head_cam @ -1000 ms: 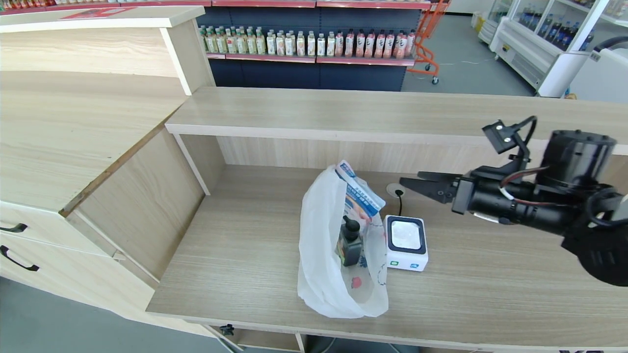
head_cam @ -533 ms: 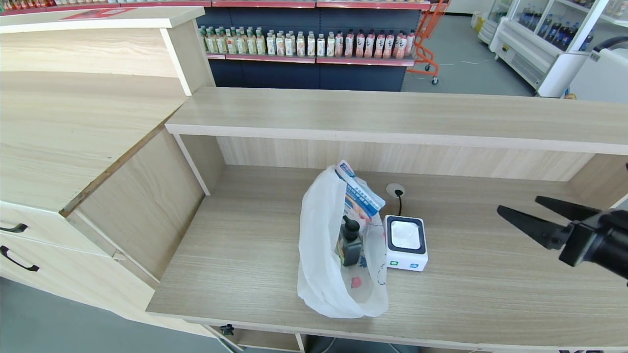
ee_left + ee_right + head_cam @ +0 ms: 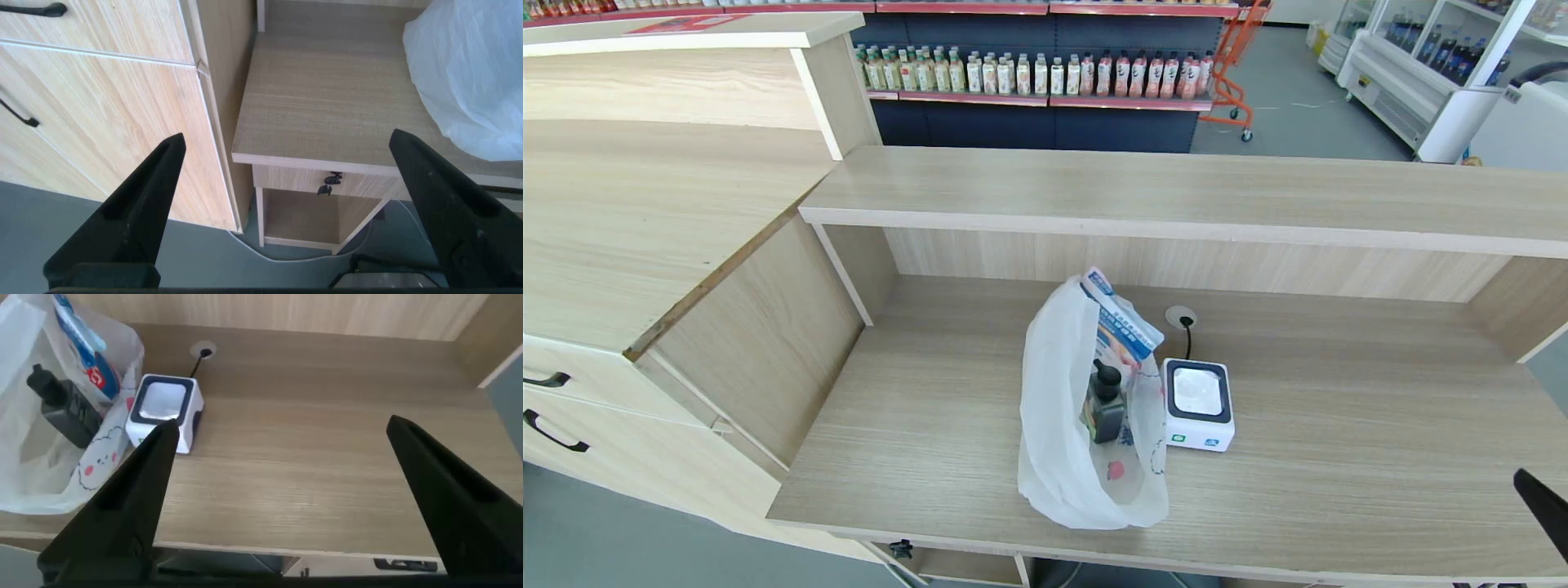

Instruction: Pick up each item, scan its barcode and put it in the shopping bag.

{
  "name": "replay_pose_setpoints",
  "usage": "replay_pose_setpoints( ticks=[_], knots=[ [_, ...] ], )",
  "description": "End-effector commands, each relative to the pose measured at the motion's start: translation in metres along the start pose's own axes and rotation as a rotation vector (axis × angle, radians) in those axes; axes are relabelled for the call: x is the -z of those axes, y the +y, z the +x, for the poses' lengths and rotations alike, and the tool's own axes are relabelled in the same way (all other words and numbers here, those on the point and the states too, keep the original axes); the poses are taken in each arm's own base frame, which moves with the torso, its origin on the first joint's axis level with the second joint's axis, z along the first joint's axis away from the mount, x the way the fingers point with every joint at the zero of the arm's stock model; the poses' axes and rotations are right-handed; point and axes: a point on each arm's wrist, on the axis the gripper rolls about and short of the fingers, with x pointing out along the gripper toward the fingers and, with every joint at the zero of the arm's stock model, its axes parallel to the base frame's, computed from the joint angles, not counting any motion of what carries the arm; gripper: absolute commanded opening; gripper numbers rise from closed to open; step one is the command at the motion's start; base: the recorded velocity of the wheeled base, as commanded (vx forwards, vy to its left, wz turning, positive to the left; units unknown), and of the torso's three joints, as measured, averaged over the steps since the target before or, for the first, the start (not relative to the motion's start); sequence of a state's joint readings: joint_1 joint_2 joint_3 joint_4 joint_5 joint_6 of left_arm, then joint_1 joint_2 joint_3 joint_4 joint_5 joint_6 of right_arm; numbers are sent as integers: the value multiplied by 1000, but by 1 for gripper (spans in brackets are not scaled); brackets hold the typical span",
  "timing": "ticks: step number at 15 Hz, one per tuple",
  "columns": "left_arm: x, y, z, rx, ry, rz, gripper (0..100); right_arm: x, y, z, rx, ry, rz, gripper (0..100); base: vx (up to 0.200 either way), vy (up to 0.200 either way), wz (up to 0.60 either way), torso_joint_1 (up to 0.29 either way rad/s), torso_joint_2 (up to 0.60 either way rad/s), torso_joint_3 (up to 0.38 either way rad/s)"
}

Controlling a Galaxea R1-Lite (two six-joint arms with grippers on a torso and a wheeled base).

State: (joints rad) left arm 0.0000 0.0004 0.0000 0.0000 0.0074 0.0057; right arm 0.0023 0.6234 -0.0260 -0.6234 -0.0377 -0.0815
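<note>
A white shopping bag [image 3: 1062, 425] lies open on the wooden counter [image 3: 1339, 457]. Inside it stand a dark pump bottle [image 3: 1104, 404] and a blue-and-white package [image 3: 1123, 331]. Just right of the bag sits the white barcode scanner [image 3: 1197, 404]. One black finger [image 3: 1543, 508] of my right gripper pokes in at the counter's front right. The right wrist view has the right gripper [image 3: 282, 510] open and empty, back from the scanner [image 3: 163, 408] and the bag [image 3: 41, 474]. My left gripper [image 3: 286, 216] is open and empty, high by the counter's front left corner, with the bag [image 3: 470, 73] beyond.
A raised shelf [image 3: 1176, 192] runs along the counter's back, and a cable hole [image 3: 1180, 316] lies behind the scanner. A drawer cabinet [image 3: 90, 122] stands to the left. Store shelving with bottles [image 3: 1029, 73] is behind. Bare counter stretches right of the scanner.
My right arm has drawn back from above the scanner towards the front right, until a single finger is left in the head view. The bag, its contents and the scanner have not moved.
</note>
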Motion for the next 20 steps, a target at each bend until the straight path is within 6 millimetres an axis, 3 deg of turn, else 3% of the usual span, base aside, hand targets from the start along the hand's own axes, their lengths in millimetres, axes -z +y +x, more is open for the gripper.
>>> replay_pose_setpoints(
  ticks=[1,5,8,11,20],
  knots=[
    [0,0,0,0,1,0,100,19,-2,-43,94,-93,-25,100,0,0,0,0,0,0],
    [0,0,0,0,1,0,100,62,-3,-70,256,30,11,100,0,0,0,0,0,0],
    [0,0,0,0,0,-1,100,62,-3,-71,239,7,62,100,0,0,0,0,0,0],
    [0,0,0,0,0,-1,100,65,4,-70,-49,33,57,100,0,0,0,0,0,0],
    [0,0,0,0,0,-1,100,67,3,-71,16,73,86,100,0,0,0,0,0,0]
  ],
)
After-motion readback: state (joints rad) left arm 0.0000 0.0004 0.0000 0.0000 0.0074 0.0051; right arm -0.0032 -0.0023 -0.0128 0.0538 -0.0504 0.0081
